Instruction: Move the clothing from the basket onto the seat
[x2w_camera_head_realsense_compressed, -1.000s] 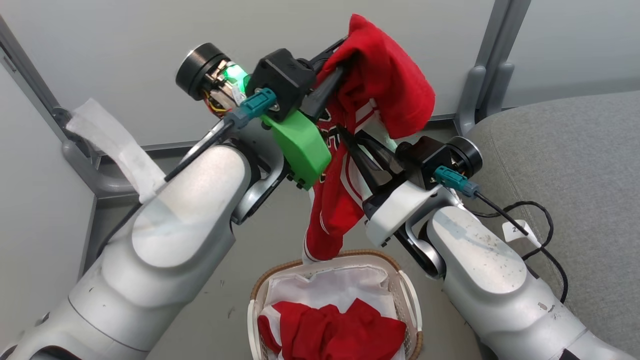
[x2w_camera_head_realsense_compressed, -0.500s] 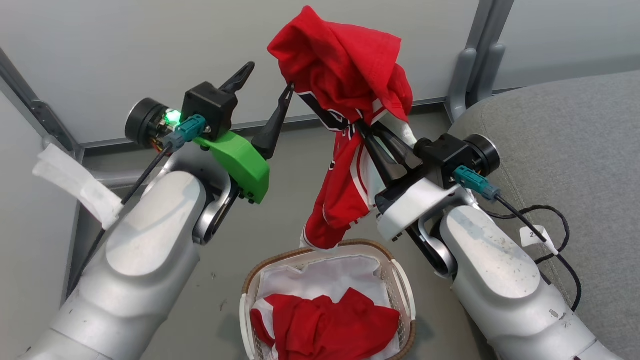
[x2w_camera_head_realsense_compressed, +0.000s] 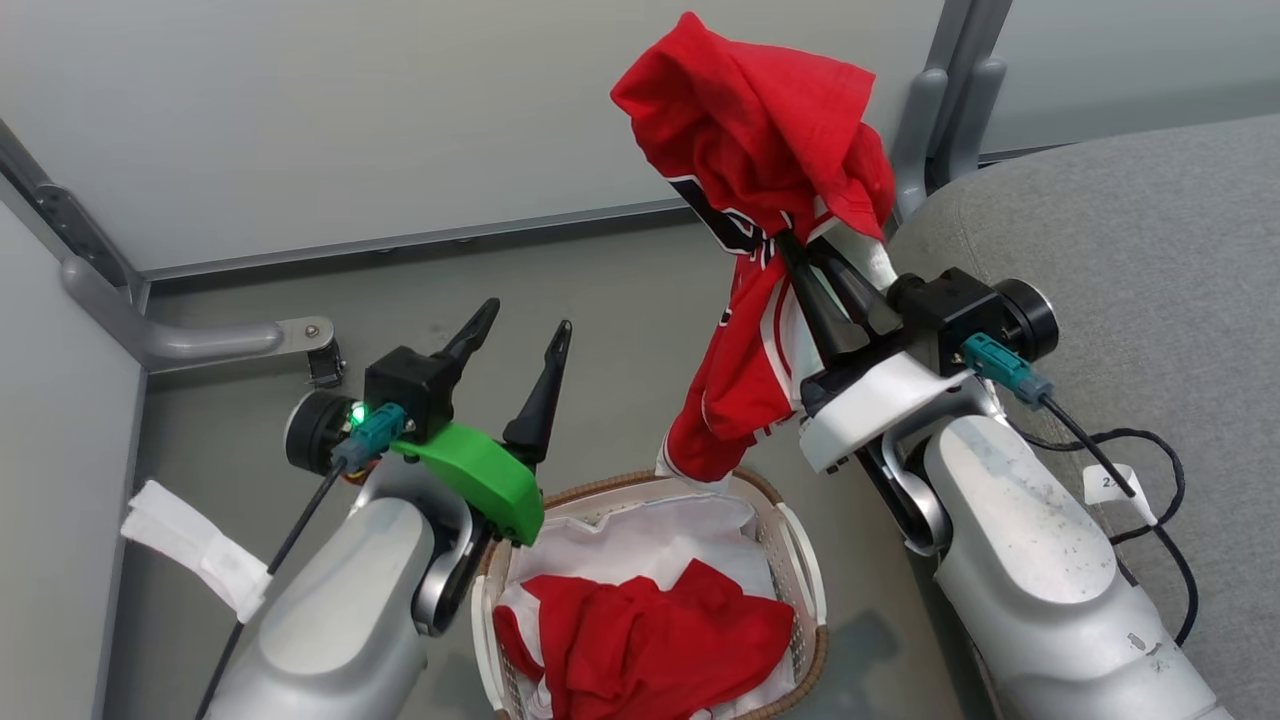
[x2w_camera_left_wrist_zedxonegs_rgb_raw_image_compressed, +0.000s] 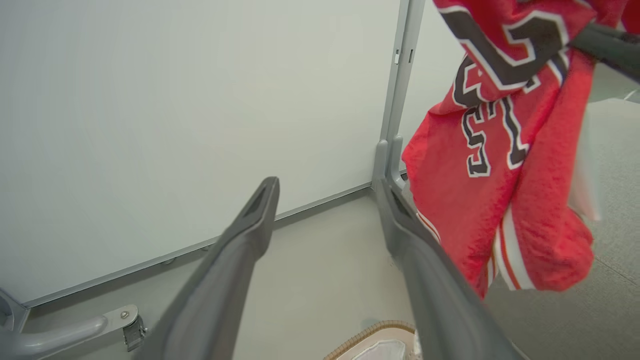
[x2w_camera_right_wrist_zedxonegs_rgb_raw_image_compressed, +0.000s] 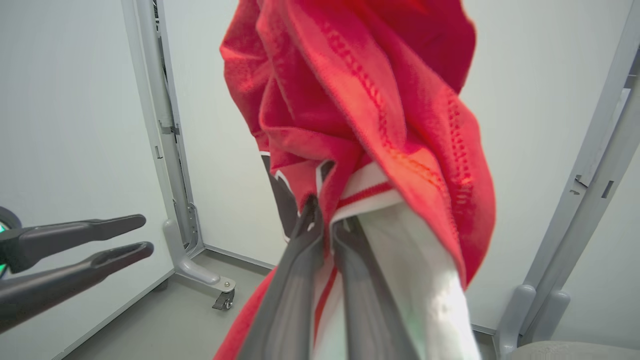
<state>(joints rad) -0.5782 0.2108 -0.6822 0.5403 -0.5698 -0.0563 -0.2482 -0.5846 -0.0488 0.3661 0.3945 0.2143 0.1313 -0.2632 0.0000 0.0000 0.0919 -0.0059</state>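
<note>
Now the right claw (x2w_camera_head_realsense_compressed: 800, 262) pinches a red jersey (x2w_camera_head_realsense_compressed: 770, 150) high, probably so its tail clears the basket (x2w_camera_head_realsense_compressed: 800, 540) (more red inside) toward the seat (x2w_camera_head_realsense_compressed: 1130, 230); the left claw (x2w_camera_head_realsense_compressed: 527, 318) hangs open, empty.

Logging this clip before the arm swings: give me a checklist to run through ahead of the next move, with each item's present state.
1. Right claw shut on the red jersey: ok.
2. Left claw open, apart from the jersey: ok.
3. Jersey's lower end clear of the laundry basket rim: cannot tell; they overlap in the head view.
4. Jersey over the sofa cushion: not ok; it hangs beside it.
5. Basket emptied: not ok; another red garment lies inside.
</note>
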